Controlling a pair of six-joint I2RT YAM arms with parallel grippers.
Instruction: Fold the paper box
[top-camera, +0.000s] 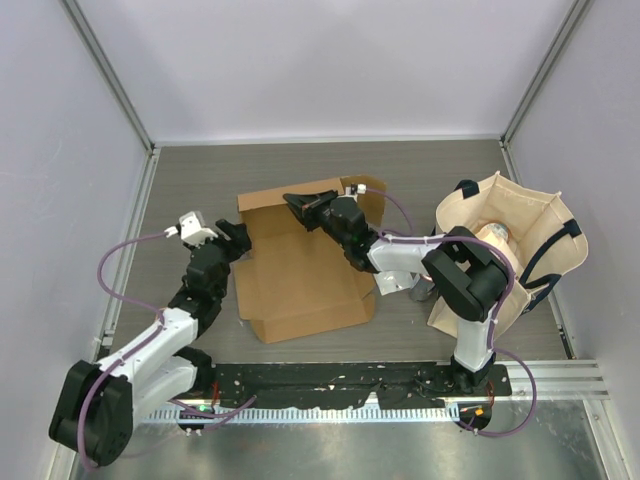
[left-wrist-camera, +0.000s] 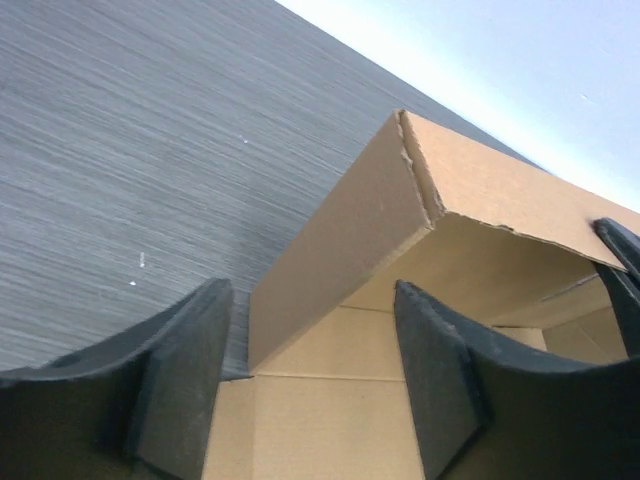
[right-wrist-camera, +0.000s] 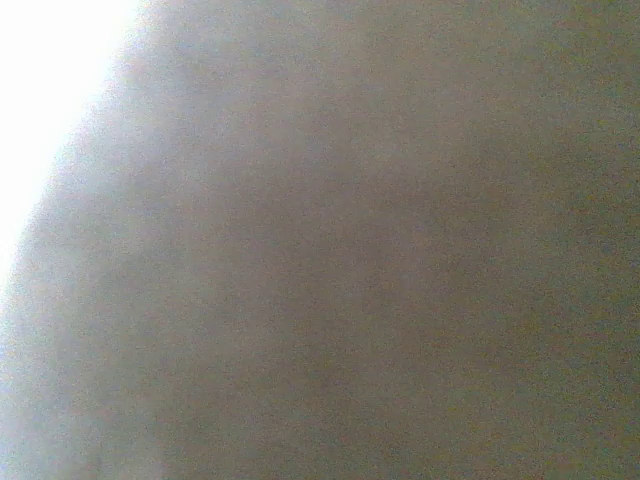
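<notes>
Paper box (top-camera: 300, 285): likely light, stiff, crease-prone; take by wall edge. Left gripper (left-wrist-camera: 310, 370) jaws apart astride box's left wall. Right gripper (top-camera: 296, 203) jaws closed at box's far wall.

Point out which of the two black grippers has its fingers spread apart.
The left gripper: its fingers stand apart, with the left wall of the brown corrugated cardboard box between them. The right gripper, at the box's far wall, is shut.

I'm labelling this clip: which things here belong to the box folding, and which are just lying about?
Job in hand: paper box; left gripper; right gripper.
Lying about: beige cloth tote bag.
</notes>
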